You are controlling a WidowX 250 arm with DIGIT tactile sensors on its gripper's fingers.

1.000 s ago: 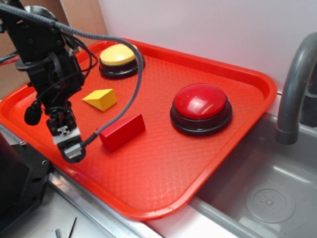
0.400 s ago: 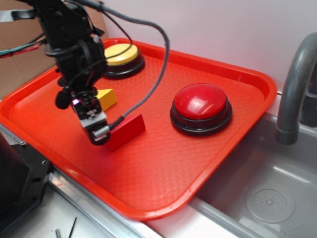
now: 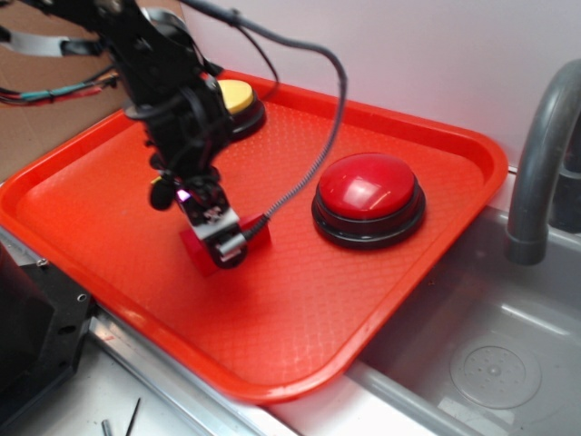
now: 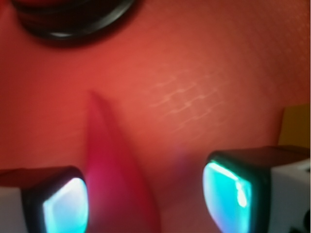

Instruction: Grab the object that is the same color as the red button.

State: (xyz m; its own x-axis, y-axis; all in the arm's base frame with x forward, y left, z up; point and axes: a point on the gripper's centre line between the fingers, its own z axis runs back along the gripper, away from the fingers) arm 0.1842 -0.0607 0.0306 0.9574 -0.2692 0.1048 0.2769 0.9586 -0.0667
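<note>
Gripper, jaws apart, has swung from the tray's near-left edge to hang over the red wedge (off-centre, nearer one pad). The wedge lies mid-tray, left of the red button; descent and closing remain.

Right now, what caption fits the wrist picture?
Open gripper straddling the red wedge block on the red tray.

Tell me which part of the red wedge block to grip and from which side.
Grip the red wedge block across its two long side faces, coming straight down from above. It lies flat on the tray, long and narrow, and the open end effector already has a finger on either side.
</note>
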